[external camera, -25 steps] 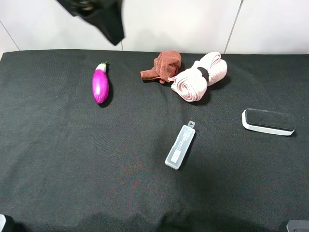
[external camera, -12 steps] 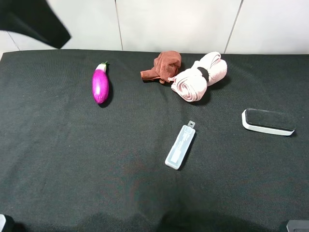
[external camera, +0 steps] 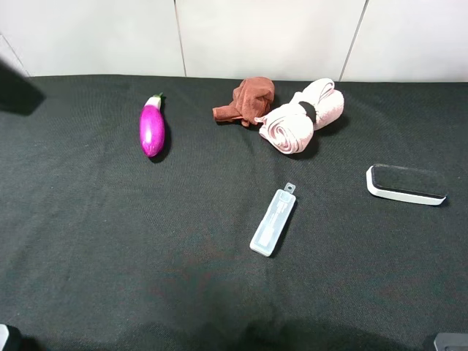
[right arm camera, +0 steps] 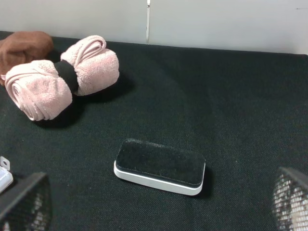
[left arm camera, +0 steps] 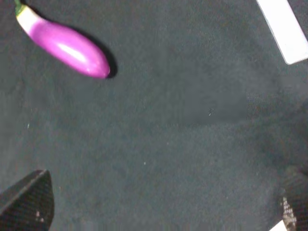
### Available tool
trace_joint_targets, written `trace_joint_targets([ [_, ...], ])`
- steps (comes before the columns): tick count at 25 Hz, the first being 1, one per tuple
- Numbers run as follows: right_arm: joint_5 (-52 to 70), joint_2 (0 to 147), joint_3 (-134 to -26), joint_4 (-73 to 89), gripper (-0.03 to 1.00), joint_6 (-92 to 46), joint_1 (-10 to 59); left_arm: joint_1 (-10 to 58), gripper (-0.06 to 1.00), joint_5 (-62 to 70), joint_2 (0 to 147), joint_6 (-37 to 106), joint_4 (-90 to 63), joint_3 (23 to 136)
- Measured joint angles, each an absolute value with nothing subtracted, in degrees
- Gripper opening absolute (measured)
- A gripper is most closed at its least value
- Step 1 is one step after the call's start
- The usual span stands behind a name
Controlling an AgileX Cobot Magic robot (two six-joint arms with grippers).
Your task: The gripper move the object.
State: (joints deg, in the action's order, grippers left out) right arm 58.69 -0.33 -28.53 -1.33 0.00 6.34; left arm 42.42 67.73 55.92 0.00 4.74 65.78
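Note:
A purple eggplant (external camera: 152, 128) lies at the back left of the black table; it also shows in the left wrist view (left arm camera: 62, 43). A clear plastic case (external camera: 273, 222) lies mid-table, and one end of it shows in the left wrist view (left arm camera: 284, 29). A black-topped white eraser (external camera: 406, 183) lies at the right and shows in the right wrist view (right arm camera: 160, 166). My left gripper (left arm camera: 161, 207) is open and empty, high above the cloth and apart from the eggplant. My right gripper (right arm camera: 156, 202) is open and empty, short of the eraser.
A brown cloth (external camera: 247, 100) and a rolled pink towel (external camera: 301, 117) with a black band lie at the back centre. A dark part of the left arm (external camera: 14, 91) shows at the left edge. A white wall runs behind the table.
The left arm has swung leftward along the back of the exterior view, from above the eggplant to the far left edge. The objects have not moved.

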Motion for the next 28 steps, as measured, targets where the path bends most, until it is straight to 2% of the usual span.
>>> trace_joint_targets([
  [17,58.69,-0.33,-28.53,-1.33,0.69,0.0,6.34,21.09,0.99,67.73,27.54,-0.3,1.62,47.28],
  [28,58.69,-0.33,-28.53,-1.33,0.69,0.0,6.34,8.95,0.99,64.18,13.46,7.23,0.52,38.04],
])
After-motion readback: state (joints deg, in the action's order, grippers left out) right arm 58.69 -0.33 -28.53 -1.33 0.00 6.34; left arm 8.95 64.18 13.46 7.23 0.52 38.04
